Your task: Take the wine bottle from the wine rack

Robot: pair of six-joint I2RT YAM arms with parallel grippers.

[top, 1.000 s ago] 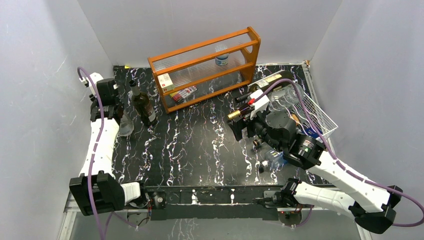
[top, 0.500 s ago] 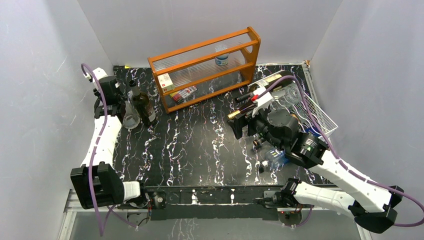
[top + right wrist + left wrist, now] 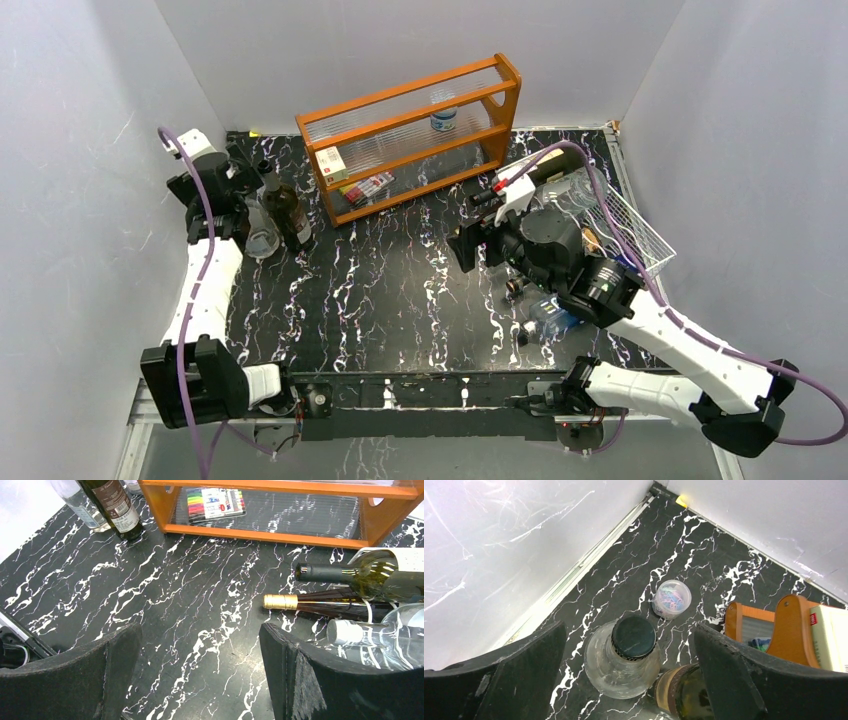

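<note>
**Left claw** (image 3: pixel 627 630): I see it released, its fingers spread wide to either side of an upright black-capped bottle (image 3: pixel 610 672) of clear glass, with a gap on each side. This is in the far left corner of the table (image 3: pixel 380 290). A dark upright bottle (image 3: pixel 290 212) stands just beside it.

**Right claw** (image 3: pixel 199 630): spread and grasping nothing, it hangs over bare marble near the bottle necks.

**Wine rack** (image 3: pixel 640 228): white wire, at the table's right edge. Three bottles lie side by side on it with their necks pointing toward the table's middle: a green wine bottle (image 3: pixel 370 575), a gold-foiled wine bottle (image 3: pixel 320 602) and a white-capped bottle (image 3: pixel 380 640).
</note>
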